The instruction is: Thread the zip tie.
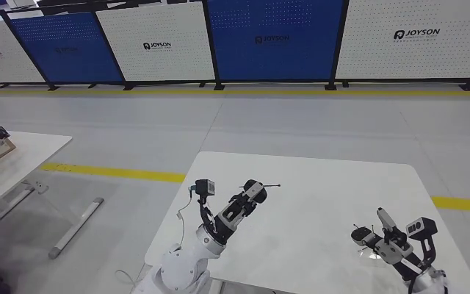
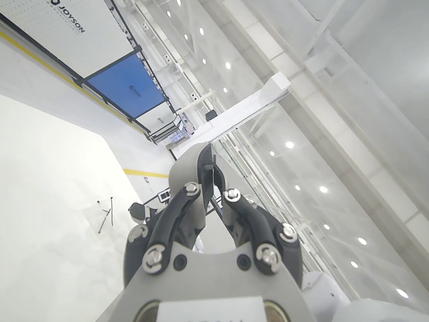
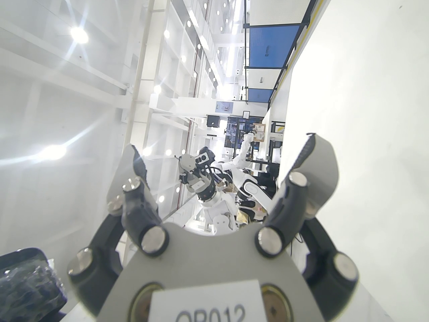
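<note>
My left gripper (image 1: 256, 189) is held up over the left part of the white table (image 1: 323, 191), shut on a thin black zip tie (image 1: 271, 185) whose tail pokes out to the right. In the left wrist view the pads (image 2: 208, 169) are pressed together on the zip tie (image 2: 210, 166). My right gripper (image 1: 372, 227) hovers well above the table's front right, open with nothing between its fingers (image 3: 315, 159). Several loose black zip ties (image 2: 107, 214) lie on the table close to it. The right wrist view shows the left gripper (image 3: 187, 165) far off.
Blue and white pegboard panels (image 1: 272, 37) stand beyond the floor's yellow line. Another white table (image 1: 29, 151) stands at the far left. Bare table surface stretches between the two arms.
</note>
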Available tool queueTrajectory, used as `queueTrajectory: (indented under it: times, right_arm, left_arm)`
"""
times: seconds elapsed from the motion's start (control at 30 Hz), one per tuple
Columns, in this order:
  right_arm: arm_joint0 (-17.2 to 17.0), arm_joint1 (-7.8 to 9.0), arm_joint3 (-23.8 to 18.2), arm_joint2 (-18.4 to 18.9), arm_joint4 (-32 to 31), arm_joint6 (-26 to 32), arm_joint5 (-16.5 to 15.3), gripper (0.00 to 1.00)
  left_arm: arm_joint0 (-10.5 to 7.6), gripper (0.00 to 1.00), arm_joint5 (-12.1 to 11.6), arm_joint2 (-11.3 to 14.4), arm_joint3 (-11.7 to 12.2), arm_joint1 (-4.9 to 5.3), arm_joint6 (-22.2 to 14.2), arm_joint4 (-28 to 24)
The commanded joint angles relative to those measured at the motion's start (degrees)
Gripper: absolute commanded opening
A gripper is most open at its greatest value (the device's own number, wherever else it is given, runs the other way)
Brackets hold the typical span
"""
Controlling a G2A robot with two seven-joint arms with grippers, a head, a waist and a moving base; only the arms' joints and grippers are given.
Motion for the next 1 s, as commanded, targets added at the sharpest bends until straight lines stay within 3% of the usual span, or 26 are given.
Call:
queueTrajectory:
  times: [0.0, 0.13, 0.27, 0.53, 0.8, 0.97]
  right_arm:
    - [0.0, 0.0, 0.0, 0.0, 0.0, 0.0, 0.0, 1.0]
    - [0.0, 0.0, 0.0, 0.0, 0.0, 0.0, 0.0, 1.0]
    - [0.0, 0.0, 0.0, 0.0, 0.0, 0.0, 0.0, 1.0]
    - [0.0, 0.0, 0.0, 0.0, 0.0, 0.0, 0.0, 1.0]
    - [0.0, 0.0, 0.0, 0.0, 0.0, 0.0, 0.0, 1.0]
    - [0.0, 0.0, 0.0, 0.0, 0.0, 0.0, 0.0, 1.0]
  left_arm:
    - [0.0, 0.0, 0.0, 0.0, 0.0, 0.0, 0.0, 0.0]
    - [-1.6, 0.0, 3.2, 1.7, 3.0, -0.2, -0.3, 1.4]
    - [-4.57, 0.0, 6.2, 5.1, 8.6, -0.67, 0.8, 6.2]
    - [-9.21, 0.0, 8.5, 10.8, 17.9, -1.92, 4.8, 10.9]
    - [-9.62, 0.0, 8.6, 11.3, 18.7, -2.07, 4.9, 10.7]
    - [-9.45, 0.0, 7.7, 11.8, 19.7, -1.88, 3.5, 14.5]
